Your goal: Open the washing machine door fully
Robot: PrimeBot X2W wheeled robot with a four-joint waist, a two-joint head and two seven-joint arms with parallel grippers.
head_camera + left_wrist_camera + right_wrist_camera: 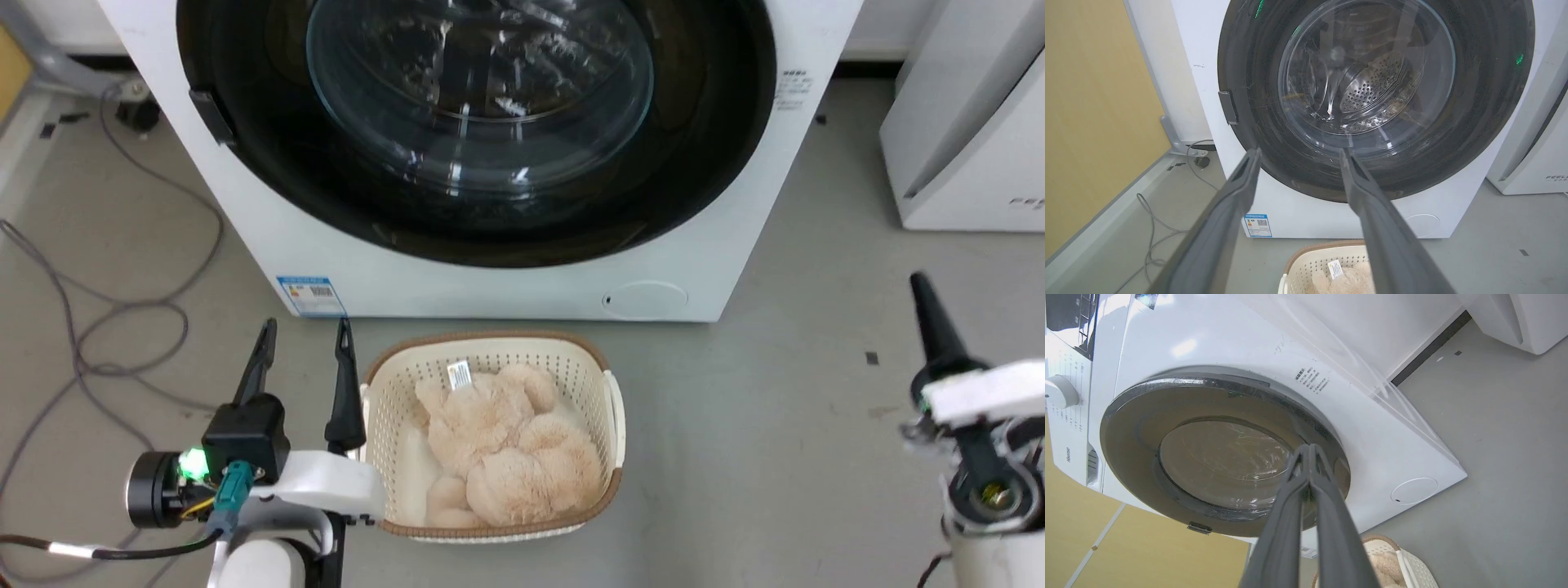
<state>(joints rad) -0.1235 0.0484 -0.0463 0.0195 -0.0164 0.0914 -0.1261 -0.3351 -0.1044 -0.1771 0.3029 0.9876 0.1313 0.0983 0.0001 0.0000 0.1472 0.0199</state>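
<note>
**Squarely ahead: washer door closed, laundry basket parked at its foot**

You look down on a cream laundry basket (608, 408) with a brown rim, standing on the grey floor at lower centre of the head view, just in front of the washing machine (506, 286). A beige plush toy (498, 449) lies in it. The basket sits directly below the door, between your two grippers. Grey cables (82, 327) loop over the floor at left. A second white appliance (963, 147) stands at upper right, apart from the washer. A yellow wall panel (1094, 114) takes up the left of the left wrist view.

The washing machine door (478, 122) spans the top centre of the head view and lies flat against the white front. Its glossy black ring surrounds a clear glass bowl, and the steel drum (1372, 90) shows through the glass. A small black handle tab (212, 114) sits on the ring's left edge. Lower on the front are a blue label (310, 296) and a round flap (649, 298).

Your left gripper (306, 324), at lower left, has its fingers spread wide with nothing between them. Its right finger overlaps the basket's left rim; you cannot tell whether they touch. Your right gripper (921, 282), at lower right, has its fingers pressed together and empty.
</note>
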